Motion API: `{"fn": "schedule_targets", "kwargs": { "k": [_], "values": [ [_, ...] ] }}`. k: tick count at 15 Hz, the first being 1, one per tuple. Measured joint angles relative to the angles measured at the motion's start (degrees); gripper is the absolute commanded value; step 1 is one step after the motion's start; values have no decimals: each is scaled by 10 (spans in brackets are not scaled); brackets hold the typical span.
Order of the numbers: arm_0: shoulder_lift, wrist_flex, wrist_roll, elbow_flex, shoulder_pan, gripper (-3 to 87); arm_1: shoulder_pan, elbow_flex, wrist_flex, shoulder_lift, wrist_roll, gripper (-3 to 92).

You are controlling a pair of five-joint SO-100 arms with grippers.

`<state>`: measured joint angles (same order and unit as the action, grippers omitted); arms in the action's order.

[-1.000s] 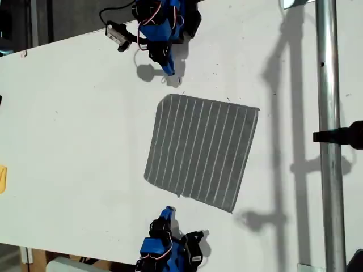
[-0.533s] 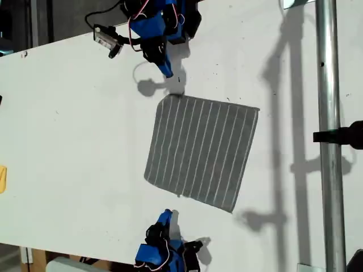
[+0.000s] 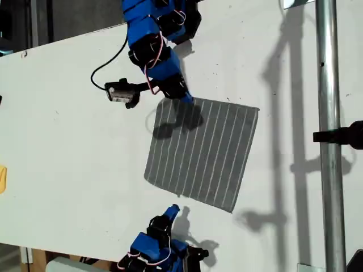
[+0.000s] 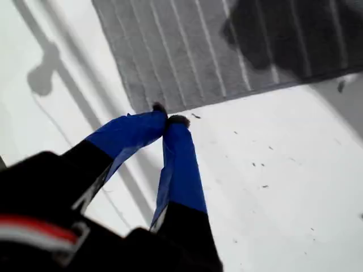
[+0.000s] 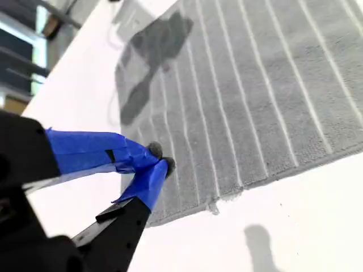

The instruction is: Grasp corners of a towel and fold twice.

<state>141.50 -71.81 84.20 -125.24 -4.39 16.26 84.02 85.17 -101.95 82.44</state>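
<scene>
The striped grey towel (image 3: 198, 150) lies flat on the white worktop (image 3: 74, 141). The first end effector (image 3: 186, 100) sits at its edge toward the exterior view's top, jaws pressed together. The second end effector (image 3: 174, 210), tips also together and empty, hangs just off the opposite edge.

The towel (image 3: 201, 150) is mid-grey, crossed by thin white parallel stripes, and a darker grey shadow lies over it toward the upper left of the exterior view. The desk (image 3: 68, 141) under it is plain white, flecked with tiny dark specks. The first end effector (image 3: 186, 100) has bright blue fingers with dark tips on a black body. The second end effector (image 3: 173, 211) is the same blue and black. Thin red and white wires loop over the blue arms. Along the exterior view's right runs a silver pole (image 3: 328, 85) with a black clamp (image 3: 340, 136). A yellow scrap (image 3: 2, 178) shows at that view's left edge.
</scene>
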Motion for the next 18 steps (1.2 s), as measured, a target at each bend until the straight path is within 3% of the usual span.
{"fn": "schedule_targets", "kwargs": {
  "k": [9,10,13,14,18],
  "values": [
    [-182,-58,-25,208,-97,-29,120,-251,27,188,27,-3],
    [-189,-62,-25,218,-102,-29,125,-251,27,192,32,54],
    [-207,-62,-25,224,-106,-29,133,-245,27,200,33,361],
    [-213,-62,-25,224,-107,-29,133,-237,27,200,28,412],
    [-221,-62,-29,224,-107,-29,141,-236,55,262,7,441]
  ]
}}
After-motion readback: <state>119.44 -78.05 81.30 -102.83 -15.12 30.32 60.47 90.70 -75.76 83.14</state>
